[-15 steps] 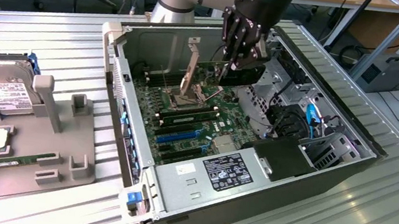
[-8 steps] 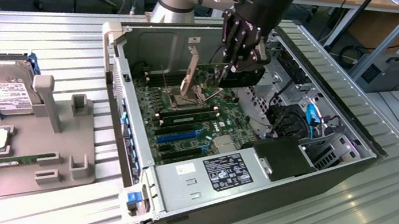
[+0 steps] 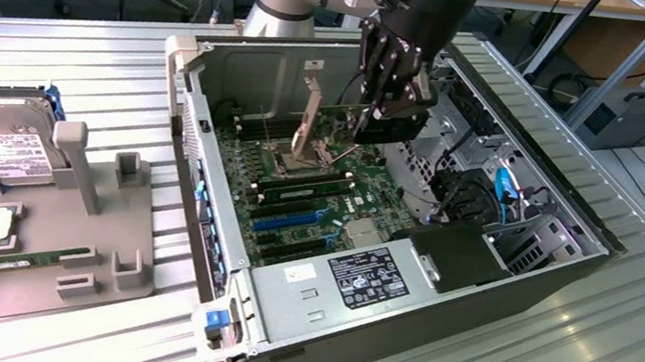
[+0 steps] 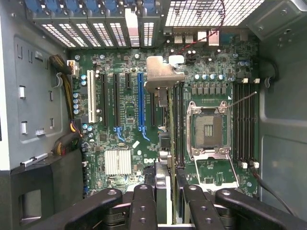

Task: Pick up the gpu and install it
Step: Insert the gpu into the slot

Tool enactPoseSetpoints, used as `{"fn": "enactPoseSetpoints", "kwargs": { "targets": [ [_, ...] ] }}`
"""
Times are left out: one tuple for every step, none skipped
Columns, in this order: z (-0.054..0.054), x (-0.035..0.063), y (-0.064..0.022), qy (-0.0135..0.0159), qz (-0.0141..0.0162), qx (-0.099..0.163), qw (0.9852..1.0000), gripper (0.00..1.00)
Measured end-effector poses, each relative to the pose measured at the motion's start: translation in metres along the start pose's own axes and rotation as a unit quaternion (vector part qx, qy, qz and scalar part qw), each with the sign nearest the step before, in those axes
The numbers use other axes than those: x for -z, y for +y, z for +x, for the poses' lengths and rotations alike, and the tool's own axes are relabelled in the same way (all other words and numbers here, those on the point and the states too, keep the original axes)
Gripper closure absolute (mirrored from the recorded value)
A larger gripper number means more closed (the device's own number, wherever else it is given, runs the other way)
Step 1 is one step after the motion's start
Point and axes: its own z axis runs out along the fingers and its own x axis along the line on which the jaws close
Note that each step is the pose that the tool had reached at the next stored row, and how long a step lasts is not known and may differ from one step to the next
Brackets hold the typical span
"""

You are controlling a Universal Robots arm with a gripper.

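Gripper: black multi-fingered gripper (image 3: 385, 105) clamped on the thin dark rectangular gpu card (image 3: 382, 125), held edge-on above the case interior.
Gpu bracket: pale silvery-beige metal strip (image 4: 161, 74), at 12 o'clock from the fingers (image 4: 142, 205) in the wrist view.
Case: open dark metal computer case (image 3: 561, 269) on the ribbed grey desk (image 3: 65, 53).
Board: green motherboard (image 4: 124, 139) with a blue slot (image 4: 141, 100) just beside the card.
Tray: grey holder (image 3: 112, 266) at 9 o'clock of the case, carrying a silver hard drive (image 3: 5, 149).
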Motion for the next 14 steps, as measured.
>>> {"fn": "enactPoseSetpoints", "kwargs": {
  "targets": [
    [0.0001,-0.0001,0.0,0.0,0.0,0.0,1.0,0.73],
    [0.0002,-0.0002,0.0,0.0,0.0,0.0,1.0,0.73],
    [0.0004,-0.0003,0.0,0.0,0.0,0.0,1.0,0.73],
    [0.0005,-0.0004,0.0,0.0,0.0,0.0,1.0,0.73],
    [0.0011,-0.0009,0.0,0.0,0.0,0.0,1.0,0.73],
    [0.0015,-0.0013,-0.0001,0.0,0.0,0.0,1.0,0.73],
    [0.0016,-0.0014,-0.0001,0.0,0.0,0.0,1.0,0.73],
    [0.0017,-0.0015,-0.0001,0.0,0.0,0.0,1.0,0.73],
    [0.002,-0.0019,-0.0001,0.0,0.0,0.0,1.0,0.73],
    [0.0026,-0.0024,-0.0001,0.0,0.0,0.0,1.0,0.73],
    [0.003,-0.0029,-0.0001,0.0,0.0,0.0,1.0,0.73],
    [0.0037,-0.0035,-0.0001,0.0,0.0,0.0,1.0,0.73],
    [0.0043,-0.004,-0.0002,0.0,0.0,0.0,1.0,0.73],
    [0.0047,-0.0044,-0.0002,0.0,0.0,0.0,1.0,0.73]
  ]
}}
